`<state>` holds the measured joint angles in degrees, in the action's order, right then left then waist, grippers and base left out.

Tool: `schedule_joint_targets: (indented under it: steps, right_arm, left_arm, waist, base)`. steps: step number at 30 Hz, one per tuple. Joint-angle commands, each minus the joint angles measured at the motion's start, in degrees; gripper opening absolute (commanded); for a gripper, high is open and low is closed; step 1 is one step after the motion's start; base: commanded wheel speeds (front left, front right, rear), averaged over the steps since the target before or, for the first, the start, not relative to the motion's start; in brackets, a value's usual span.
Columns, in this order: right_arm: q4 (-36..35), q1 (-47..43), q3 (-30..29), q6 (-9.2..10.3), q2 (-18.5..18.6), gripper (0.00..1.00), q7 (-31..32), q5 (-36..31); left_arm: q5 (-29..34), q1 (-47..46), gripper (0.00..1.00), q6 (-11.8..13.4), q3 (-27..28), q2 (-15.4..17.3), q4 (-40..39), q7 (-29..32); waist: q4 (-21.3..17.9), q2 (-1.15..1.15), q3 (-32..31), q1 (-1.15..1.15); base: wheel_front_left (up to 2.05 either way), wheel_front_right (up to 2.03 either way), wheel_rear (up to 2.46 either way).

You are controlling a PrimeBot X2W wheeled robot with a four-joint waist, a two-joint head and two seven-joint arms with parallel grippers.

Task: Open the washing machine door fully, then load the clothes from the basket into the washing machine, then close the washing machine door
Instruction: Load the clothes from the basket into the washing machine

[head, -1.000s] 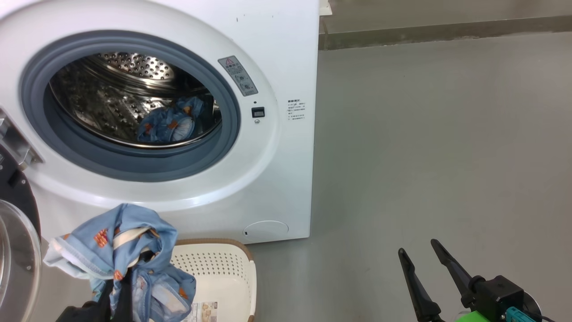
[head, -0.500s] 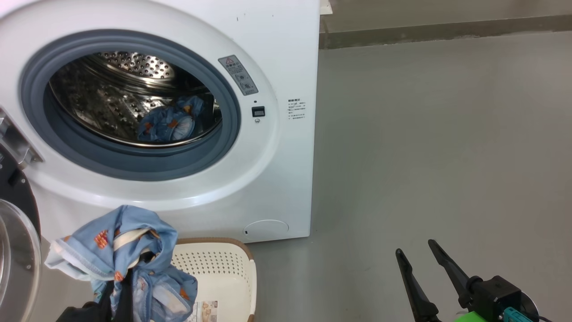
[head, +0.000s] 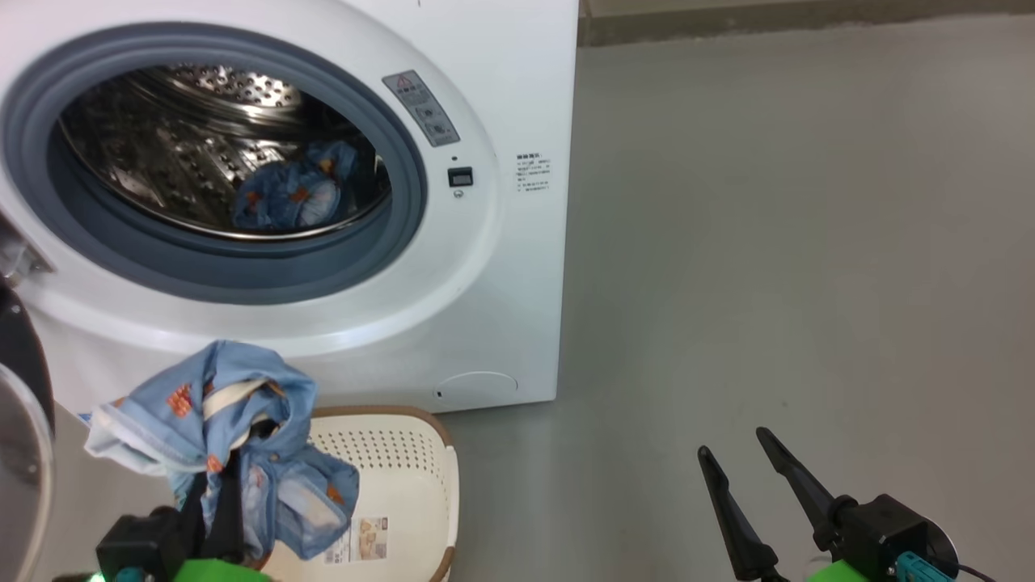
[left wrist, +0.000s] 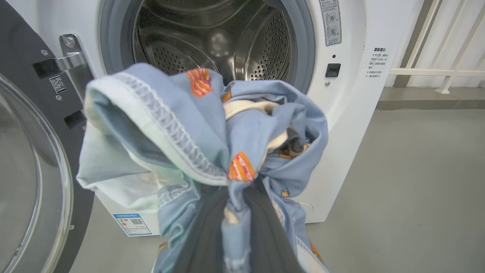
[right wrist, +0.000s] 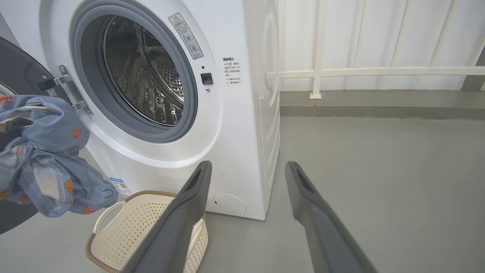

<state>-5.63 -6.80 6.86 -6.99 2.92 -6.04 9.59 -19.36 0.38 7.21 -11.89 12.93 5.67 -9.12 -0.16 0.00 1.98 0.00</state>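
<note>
The washing machine stands with its drum exposed, and one piece of the clothes lies inside. The washing machine door hangs open at the far left, its glass bowl facing me. My left gripper is shut on a bunched light blue piece of clothes above the basket's left side, below the drum opening. That bundle hides the fingertips in the left wrist view. The cream basket sits on the floor against the machine's front. My right gripper stands open and holds nothing, out to the right.
Grey floor stretches to the right of the machine. A white railing on a low kerb runs along the back wall. A blue label sticker sits low on the machine's front.
The head camera has tilted down, so the whole picture has shifted up and the left gripper's body now shows. The held clothes and the right gripper keep about the same place.
</note>
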Motion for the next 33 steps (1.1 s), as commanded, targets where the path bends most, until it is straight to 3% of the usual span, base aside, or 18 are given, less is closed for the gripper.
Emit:
schedule_joint_targets:
  steps: [1, 11, 18, 23, 26, 33]
  right_arm:
    - [-1.75, 2.75, 1.71, -0.5, 0.36, 1.0, -0.08, -0.15]
    - [-2.03, 6.4, 2.88, -0.5, 1.25, 1.0, -0.78, 0.35]
    - [-2.06, 10.49, 4.0, -0.5, 1.68, 1.0, -1.97, 0.9]
    - [-1.14, 13.54, 4.82, -0.5, 1.78, 1.0, -3.58, 1.63]
    - [0.11, 15.94, 5.84, -0.5, 1.56, 1.0, -5.11, 2.41]
    - [3.51, 19.88, 7.9, -0.5, 0.88, 1.0, -7.66, 4.11]
  left_arm:
    - [-0.1, -3.63, 0.0, -0.41, 1.98, 0.8, -0.58, -0.85]
    - [-2.1, -14.07, 0.0, -2.6, 2.7, -0.04, 8.7, -2.79]
    - [-3.64, -25.48, 0.0, -4.59, 4.24, 1.17, 17.74, -2.96]
    - [-4.93, -34.38, 0.0, -6.44, 5.32, 3.35, 24.03, -0.93]
    - [-6.63, -41.26, 0.0, -8.81, 6.25, 5.61, 28.18, 1.77]
    - [-8.78, -51.39, 0.0, -10.51, 8.11, 10.6, 33.25, 7.84]
  waist:
    - [-0.69, 0.0, 1.49, 0.0]
    - [-2.78, 0.0, 8.38, 0.0]
    - [-4.86, 0.0, 15.56, 0.0]
    - [-6.89, 0.0, 20.8, 0.0]
    - [-8.6, 0.0, 24.61, 0.0]
    - [-11.43, 0.0, 29.45, 0.0]
  base:
    - [0.0, 0.0, 0.0]
    - [0.0, 0.0, 0.0]
    - [0.0, 0.0, 0.0]
    - [0.0, 0.0, 0.0]
    - [0.0, 0.0, 0.0]
    - [0.0, 0.0, 0.0]
